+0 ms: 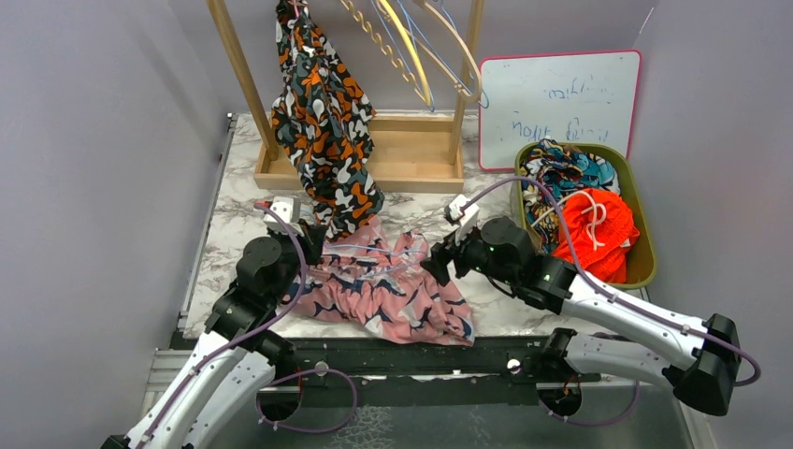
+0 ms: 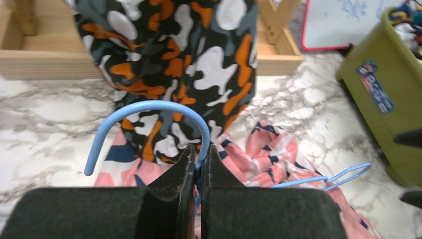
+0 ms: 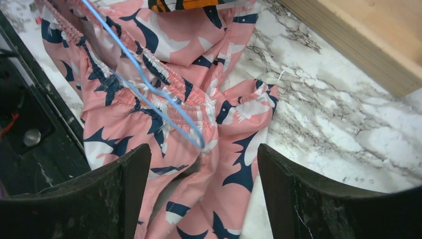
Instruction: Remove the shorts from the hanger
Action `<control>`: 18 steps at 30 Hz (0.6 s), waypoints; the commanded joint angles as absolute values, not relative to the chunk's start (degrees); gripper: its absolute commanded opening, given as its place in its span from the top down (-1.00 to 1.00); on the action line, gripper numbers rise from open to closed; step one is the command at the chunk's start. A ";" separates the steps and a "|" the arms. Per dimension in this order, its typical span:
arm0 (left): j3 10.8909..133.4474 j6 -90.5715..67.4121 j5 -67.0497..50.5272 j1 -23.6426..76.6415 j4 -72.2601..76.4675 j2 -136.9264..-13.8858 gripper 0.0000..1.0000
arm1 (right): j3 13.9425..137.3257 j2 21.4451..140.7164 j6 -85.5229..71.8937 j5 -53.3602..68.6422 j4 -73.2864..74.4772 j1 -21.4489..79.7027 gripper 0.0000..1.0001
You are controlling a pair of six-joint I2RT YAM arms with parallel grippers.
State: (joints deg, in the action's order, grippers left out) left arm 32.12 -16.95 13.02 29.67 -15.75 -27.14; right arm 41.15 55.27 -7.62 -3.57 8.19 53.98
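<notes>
Pink print shorts [image 1: 393, 295] lie bunched on the marble table, with a blue wire hanger [image 3: 149, 82] held above them, free of their elastic waistband. My left gripper [image 2: 200, 154] is shut on the hanger's neck, just below its curved hook [image 2: 149, 105]; in the top view it [image 1: 313, 238] sits at the shorts' left end. Over the shorts' right end hovers my right gripper [image 3: 204, 149], open, with pink fabric [image 3: 234, 124] and the hanger's tip below the gap and nothing gripped. In the top view the right gripper [image 1: 439, 262] is at the shorts' right edge.
Black-orange-white blotch print shorts [image 1: 323, 122] hang from the wooden rack [image 1: 411, 154], their hem brushing the pink pair. Empty hangers [image 1: 421, 47] hang beside them. A green bin [image 1: 645, 253] at right holds orange shorts [image 1: 598, 229] and multicolour shorts [image 1: 561, 168]. A whiteboard [image 1: 561, 94] leans behind.
</notes>
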 commanded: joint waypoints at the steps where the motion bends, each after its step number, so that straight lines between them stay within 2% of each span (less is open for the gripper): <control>1: 32.07 -13.83 1.85 29.36 -10.86 -28.09 1.00 | 46.07 59.35 1.84 3.88 10.30 52.99 -0.58; 4: 32.02 -13.71 0.19 29.37 -10.13 -27.81 1.00 | 49.70 64.44 3.91 11.28 14.57 52.55 -0.48; 10: 31.34 -13.89 0.89 29.36 -9.25 -26.00 1.00 | 51.88 70.06 4.58 19.51 17.38 52.56 -0.11; 13: 31.21 -13.97 1.35 29.36 -9.30 -25.75 1.00 | 51.43 70.13 4.43 19.11 17.22 52.56 0.25; 16: 31.25 -14.18 2.35 29.40 -9.46 -25.82 1.00 | 50.27 68.31 4.23 17.65 16.30 52.56 0.87; 17: 31.22 -14.30 2.86 29.36 -9.48 -25.80 0.98 | 49.66 67.32 3.96 16.24 16.14 52.56 0.96; 18: 31.28 -14.39 3.23 29.36 -9.62 -25.79 0.84 | 48.87 66.05 3.34 14.66 15.90 52.56 0.97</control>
State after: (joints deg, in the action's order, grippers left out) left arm 31.64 -14.48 2.63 29.67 -11.60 -26.30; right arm 50.41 69.67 3.77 16.75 16.40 52.75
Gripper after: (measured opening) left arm 0.039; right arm 0.048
